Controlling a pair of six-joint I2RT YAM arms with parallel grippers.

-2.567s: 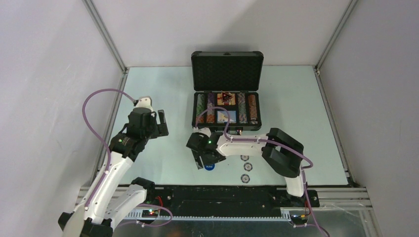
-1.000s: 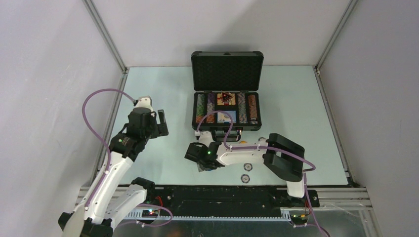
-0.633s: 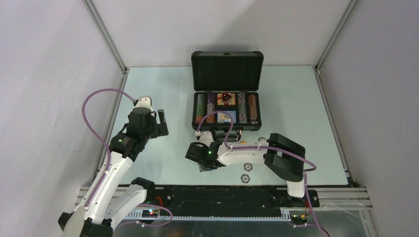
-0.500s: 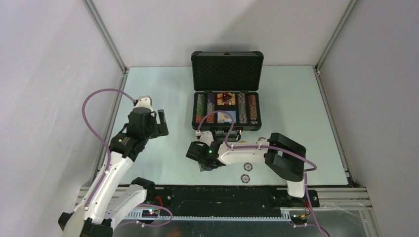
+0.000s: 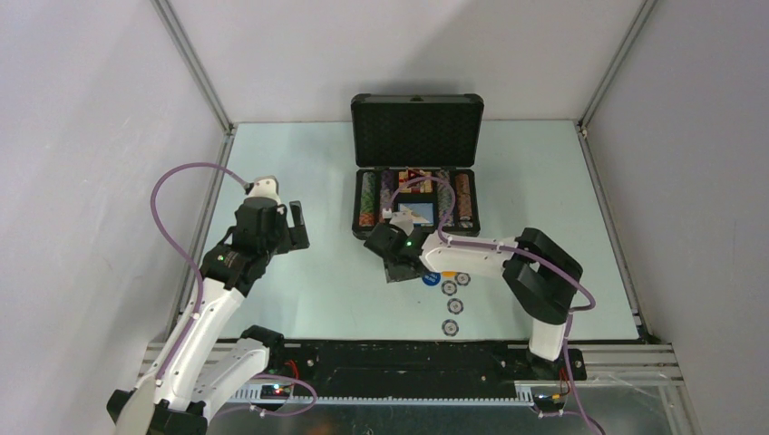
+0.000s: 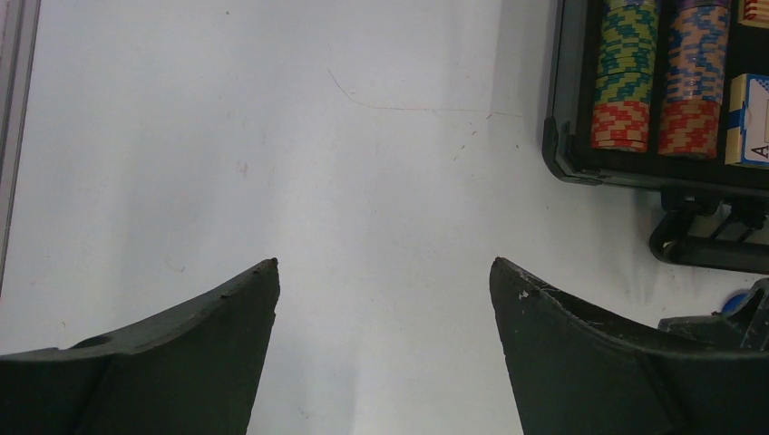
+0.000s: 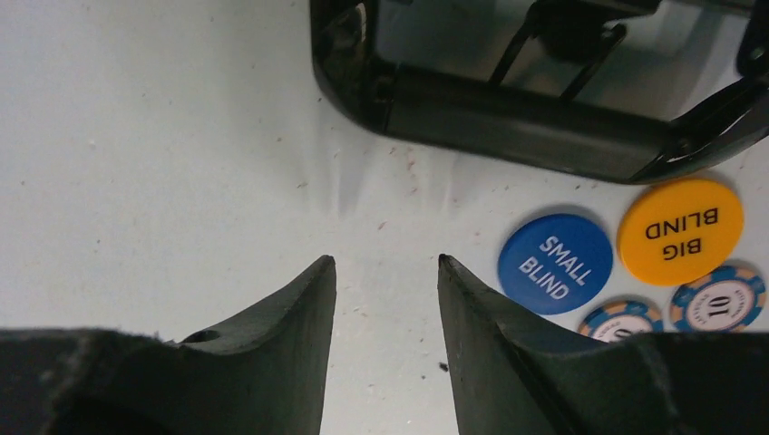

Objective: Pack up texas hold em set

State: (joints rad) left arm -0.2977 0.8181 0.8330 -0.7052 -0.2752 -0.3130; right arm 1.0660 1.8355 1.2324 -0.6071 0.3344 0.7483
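- The briefcase [image 5: 416,172] lay open at the far middle of the table [image 5: 290,163], with its lid upright and rows of poker chips [image 6: 622,82] packed in its tray.
- The right gripper [image 7: 385,263] hung low over bare table just in front of the case's handle [image 7: 517,122]. Its jaws stood a narrow gap apart with nothing between them.
- In the right wrist view, the blue button [image 7: 555,263] and the orange button [image 7: 680,230] lay flat side by side. Both were off to the right of the jaws, outside the gap.
- 2 loose chips [image 7: 721,296] lay just below the buttons, and the top view showed 2 more nearer the arm bases.
- The left gripper [image 6: 384,265] hovered over the table's left side, well apart from the case, jaws wide apart and empty.
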